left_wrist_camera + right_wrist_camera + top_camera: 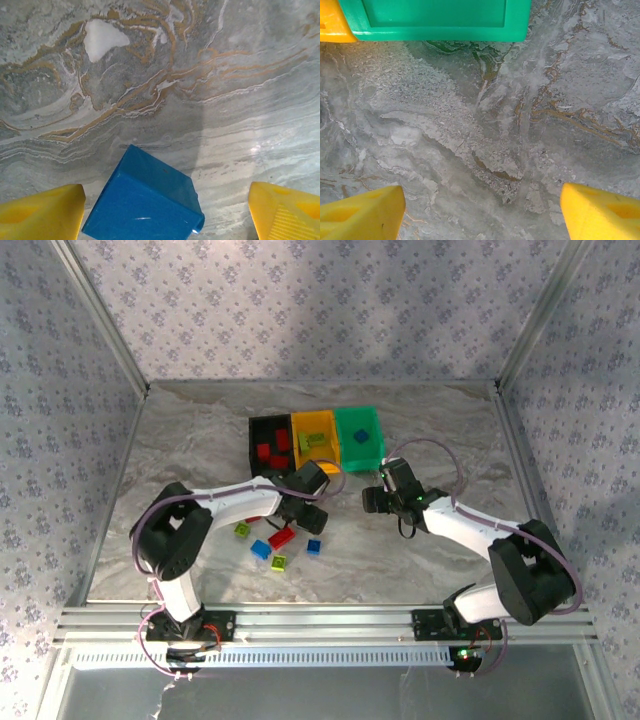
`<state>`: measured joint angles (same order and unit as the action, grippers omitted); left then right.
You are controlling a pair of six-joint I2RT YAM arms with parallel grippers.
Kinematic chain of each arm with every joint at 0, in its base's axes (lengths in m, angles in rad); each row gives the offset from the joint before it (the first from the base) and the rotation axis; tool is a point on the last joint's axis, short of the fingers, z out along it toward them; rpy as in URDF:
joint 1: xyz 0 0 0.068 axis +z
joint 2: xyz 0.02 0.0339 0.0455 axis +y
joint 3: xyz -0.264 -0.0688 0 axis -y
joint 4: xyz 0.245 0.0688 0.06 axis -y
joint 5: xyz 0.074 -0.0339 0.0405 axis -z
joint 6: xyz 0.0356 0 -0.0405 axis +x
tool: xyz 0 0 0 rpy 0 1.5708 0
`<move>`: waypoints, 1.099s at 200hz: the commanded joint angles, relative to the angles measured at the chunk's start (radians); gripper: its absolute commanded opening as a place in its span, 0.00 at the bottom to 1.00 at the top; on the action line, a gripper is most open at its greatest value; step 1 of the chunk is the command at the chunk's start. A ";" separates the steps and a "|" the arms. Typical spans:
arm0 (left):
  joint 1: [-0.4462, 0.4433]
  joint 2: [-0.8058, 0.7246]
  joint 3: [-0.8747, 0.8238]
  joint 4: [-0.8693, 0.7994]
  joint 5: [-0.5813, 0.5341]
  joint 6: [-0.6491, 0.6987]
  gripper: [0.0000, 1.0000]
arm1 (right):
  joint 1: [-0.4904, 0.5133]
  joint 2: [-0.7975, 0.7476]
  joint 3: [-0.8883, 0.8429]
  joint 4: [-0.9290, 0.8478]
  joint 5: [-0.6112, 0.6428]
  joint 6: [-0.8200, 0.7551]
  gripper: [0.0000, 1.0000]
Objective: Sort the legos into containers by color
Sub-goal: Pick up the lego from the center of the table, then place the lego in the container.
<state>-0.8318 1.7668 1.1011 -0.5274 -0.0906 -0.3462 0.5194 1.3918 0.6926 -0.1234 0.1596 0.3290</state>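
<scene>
Top view: the containers (334, 440) sit upper centre, loose legos (282, 537) below them, under the left tool (305, 512).

Left wrist view: spread fingers (40, 212) straddle a blue brick (145, 200) at bottom centre, seemingly to pinch it.

Right wrist view: the right tool (480, 210) gapes, holding nothing, over bare counter (470, 125) below the green bin (435, 34).

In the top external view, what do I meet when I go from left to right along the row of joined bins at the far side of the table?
black bin → orange-yellow bin → green bin
</scene>
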 commanded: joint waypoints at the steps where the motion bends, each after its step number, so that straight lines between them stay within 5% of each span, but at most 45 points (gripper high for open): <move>1: -0.008 0.017 0.022 -0.036 -0.010 -0.013 0.80 | 0.002 0.006 0.026 -0.005 -0.011 0.007 0.83; 24: -0.011 0.025 0.027 -0.040 -0.021 -0.022 0.50 | 0.002 0.008 0.028 -0.007 -0.011 0.008 0.83; 132: -0.026 0.070 0.125 -0.042 -0.035 -0.011 0.50 | 0.002 -0.013 0.017 -0.004 -0.010 0.012 0.83; 220: -0.020 0.225 0.523 -0.117 -0.062 0.068 0.50 | -0.002 -0.055 -0.001 -0.022 0.033 0.013 0.83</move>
<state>-0.8513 1.9358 1.4822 -0.5865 -0.1242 -0.3355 0.5194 1.3773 0.6926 -0.1238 0.1543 0.3294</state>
